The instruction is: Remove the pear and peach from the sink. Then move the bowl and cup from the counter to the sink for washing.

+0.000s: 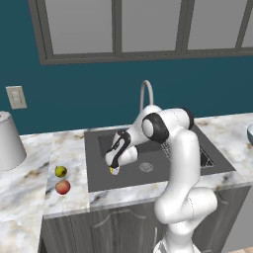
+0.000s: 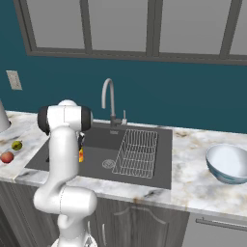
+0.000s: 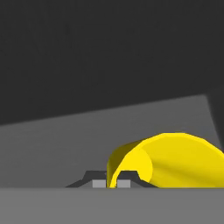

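Teal wall and grey-framed windows back a marble surface (image 1: 69, 148) with a dark sink (image 1: 99, 178) set into it. On the surface at the sink's 9 o'clock lie the pear (image 1: 61, 171) and peach (image 1: 63, 187), clear of the basin as the task wants. Low inside the sink, the gripper (image 1: 114, 170) is pinched nearly closed on the rim of the yellow cup (image 3: 175, 159), apparently to set it down for washing. Away at 3 o'clock, the bowl (image 2: 227, 163) waits on the surface.
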Motion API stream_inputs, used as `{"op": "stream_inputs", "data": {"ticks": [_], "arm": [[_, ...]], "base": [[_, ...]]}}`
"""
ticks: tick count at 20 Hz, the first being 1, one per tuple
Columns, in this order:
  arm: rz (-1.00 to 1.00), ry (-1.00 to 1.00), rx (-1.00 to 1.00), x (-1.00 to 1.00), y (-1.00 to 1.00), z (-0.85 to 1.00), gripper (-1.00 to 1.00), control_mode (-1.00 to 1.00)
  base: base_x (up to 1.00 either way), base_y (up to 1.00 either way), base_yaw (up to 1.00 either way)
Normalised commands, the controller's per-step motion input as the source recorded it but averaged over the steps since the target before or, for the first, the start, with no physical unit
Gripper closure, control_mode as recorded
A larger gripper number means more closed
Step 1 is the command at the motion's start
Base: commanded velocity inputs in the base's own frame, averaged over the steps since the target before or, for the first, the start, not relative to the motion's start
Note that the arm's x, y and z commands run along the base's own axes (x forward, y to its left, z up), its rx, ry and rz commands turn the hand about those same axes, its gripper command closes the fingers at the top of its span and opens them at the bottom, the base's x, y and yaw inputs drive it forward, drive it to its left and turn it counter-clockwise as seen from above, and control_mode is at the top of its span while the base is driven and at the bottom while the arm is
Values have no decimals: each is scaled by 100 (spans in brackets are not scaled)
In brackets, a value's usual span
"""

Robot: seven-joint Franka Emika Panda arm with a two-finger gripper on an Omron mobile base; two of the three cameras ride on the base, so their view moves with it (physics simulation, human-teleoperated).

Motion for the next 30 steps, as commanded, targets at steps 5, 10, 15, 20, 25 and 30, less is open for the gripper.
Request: {"op": "stream_inputs", "data": {"ticks": [5, 10, 15, 20, 25, 30], "arm": [[0, 0, 0, 7, 3, -15, 100, -100], [0, 0, 0, 7, 3, -15, 100, -100], [0, 0, 0, 3, 1, -14, 100, -100], [0, 2, -1, 0, 0, -15, -100, -100], [0, 1, -3, 0, 0, -9, -100, -100], [0, 0, 0, -3, -7, 4, -100, -100]], "base": [[0, 0, 0], [0, 0, 0], [0, 0, 0], [0, 0, 0], [0, 0, 0], [0, 0, 0]]}}
